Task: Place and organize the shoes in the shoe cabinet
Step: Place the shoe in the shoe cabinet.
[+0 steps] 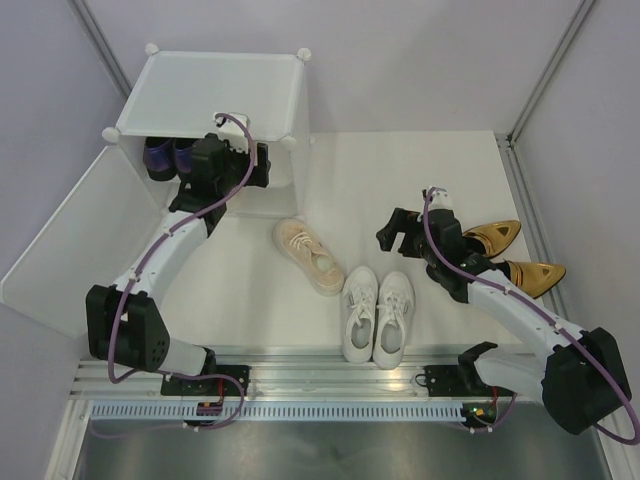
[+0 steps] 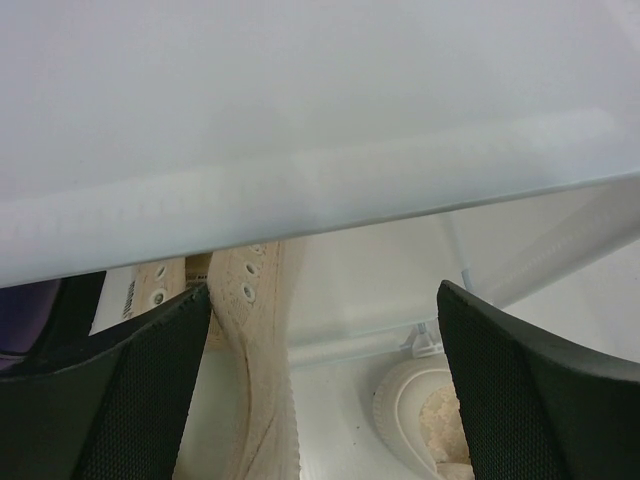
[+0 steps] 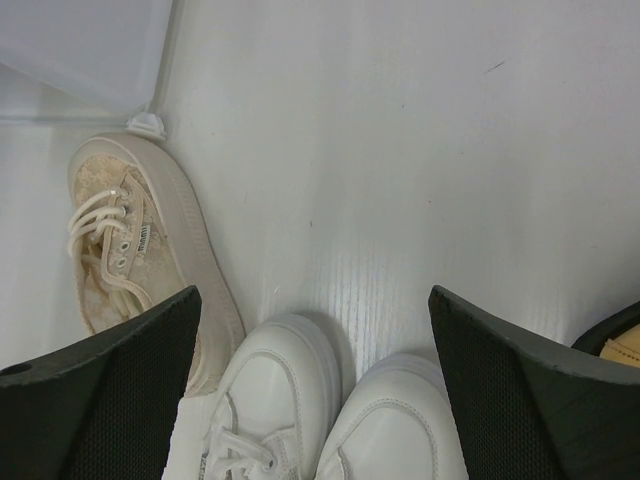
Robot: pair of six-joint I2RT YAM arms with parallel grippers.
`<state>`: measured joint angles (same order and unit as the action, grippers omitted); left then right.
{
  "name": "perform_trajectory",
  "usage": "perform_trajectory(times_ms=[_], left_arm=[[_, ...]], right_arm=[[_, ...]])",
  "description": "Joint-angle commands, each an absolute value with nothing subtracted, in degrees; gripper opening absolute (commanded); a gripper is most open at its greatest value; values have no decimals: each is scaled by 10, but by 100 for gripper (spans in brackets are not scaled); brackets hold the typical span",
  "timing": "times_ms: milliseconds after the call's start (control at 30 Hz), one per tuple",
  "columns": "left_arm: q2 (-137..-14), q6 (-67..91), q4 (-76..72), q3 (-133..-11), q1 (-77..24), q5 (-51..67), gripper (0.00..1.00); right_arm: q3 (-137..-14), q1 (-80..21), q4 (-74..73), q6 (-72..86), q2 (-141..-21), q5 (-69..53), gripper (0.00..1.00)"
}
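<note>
White sneakers [image 1: 378,315] paired at near edge; beige sneaker [image 1: 310,255] just beyond, gold heels [image 1: 515,255] right. Purple loafers [image 1: 165,155] inside shoe cabinet [image 1: 215,90] (far left). Left gripper [image 2: 322,300] and right gripper [image 3: 313,300] both wide open, empty.

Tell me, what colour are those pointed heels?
The pointed heels are metallic gold, clearest in the top view.

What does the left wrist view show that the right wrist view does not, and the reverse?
Only left wrist: a bit of purple loafer at the left edge and a broad panel of the cabinet filling the top. Only right wrist: the white sneakers and a sliver of gold heel. Both: a beige sneaker, perhaps not the same one, and some cabinet; the left gripper and right gripper each stand open.
</note>
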<state>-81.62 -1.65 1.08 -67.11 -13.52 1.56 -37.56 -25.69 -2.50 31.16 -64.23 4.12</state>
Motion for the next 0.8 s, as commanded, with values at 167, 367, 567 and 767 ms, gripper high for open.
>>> perform_trajectory(times_ms=[167, 367, 567, 767], left_arm=[[-784, -5, -20, -658, -136, 10, 95], [-747, -9, -11, -660, -135, 4, 96], [-706, -23, 38, -678, -134, 9, 99], [-650, -25, 116, -654, -126, 2, 100]], right_arm=[[-391, -256, -5, 301, -645, 27, 98], [-388, -256, 13, 301, -646, 20, 97], [-385, -256, 21, 298, -646, 11, 95], [-369, -258, 82, 281, -626, 5, 90]])
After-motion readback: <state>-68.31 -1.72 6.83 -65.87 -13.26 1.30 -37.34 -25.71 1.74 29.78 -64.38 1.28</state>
